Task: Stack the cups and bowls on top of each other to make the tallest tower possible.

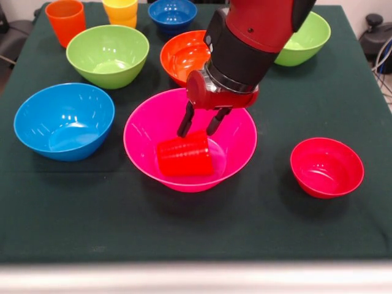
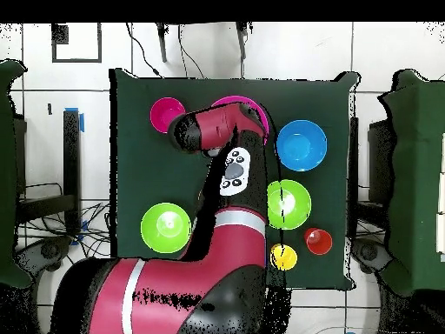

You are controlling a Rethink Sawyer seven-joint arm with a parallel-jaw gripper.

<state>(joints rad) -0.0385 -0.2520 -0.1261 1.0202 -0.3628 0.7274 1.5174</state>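
A large pink bowl (image 1: 144, 131) sits at the table's middle with a red cup (image 1: 184, 156) resting inside it, lying on its side. My gripper (image 1: 197, 130) hangs open right over the cup, its two dark fingers (image 1: 185, 120) spread just above the cup's upper edge and holding nothing. In the overhead view the arm covers the gripper and the cup, and only a strip of the pink bowl's rim (image 2: 235, 102) shows.
Around the pink bowl stand a light blue bowl (image 1: 64, 120), a lime green bowl (image 1: 107, 55), an orange bowl (image 1: 180, 56), a second lime green bowl (image 1: 304, 38), a small dark blue bowl (image 1: 173, 13) and a small red bowl (image 1: 326, 166). An orange cup (image 1: 65, 21) and a yellow cup (image 1: 120, 11) stand at the far left.
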